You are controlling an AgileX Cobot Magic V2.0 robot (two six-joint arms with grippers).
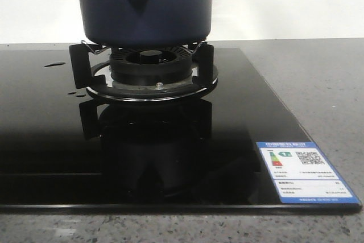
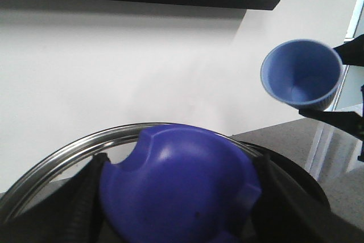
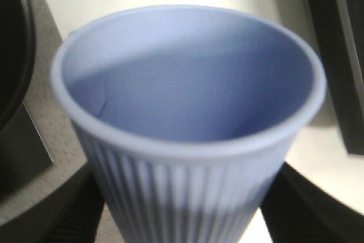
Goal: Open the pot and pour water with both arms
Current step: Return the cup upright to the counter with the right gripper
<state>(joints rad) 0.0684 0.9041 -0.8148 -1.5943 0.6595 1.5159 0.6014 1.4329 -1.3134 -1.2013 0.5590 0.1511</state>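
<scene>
The dark navy pot (image 1: pixel 145 7) stands on the gas burner (image 1: pixel 151 64) in the front view; its top is cut off by the frame. Neither gripper shows there. In the left wrist view my left gripper (image 2: pixel 179 197) is shut on the lid's blue knob (image 2: pixel 182 180), with the lid's steel rim (image 2: pixel 68 155) behind it. I cannot tell whether the lid rests on the pot. My right gripper (image 3: pixel 182 214) is shut on a pale blue ribbed cup (image 3: pixel 187 101), held upright. The cup also shows in the left wrist view (image 2: pixel 301 75), up in the air.
A black glass hob (image 1: pixel 57 140) lies on a grey speckled counter (image 1: pixel 318 83). Black pan supports (image 1: pixel 77 64) stand round the burner. A blue energy label (image 1: pixel 304 172) sits at the hob's front right corner. A few drops (image 1: pixel 54 64) lie at the hob's left. A white wall is behind.
</scene>
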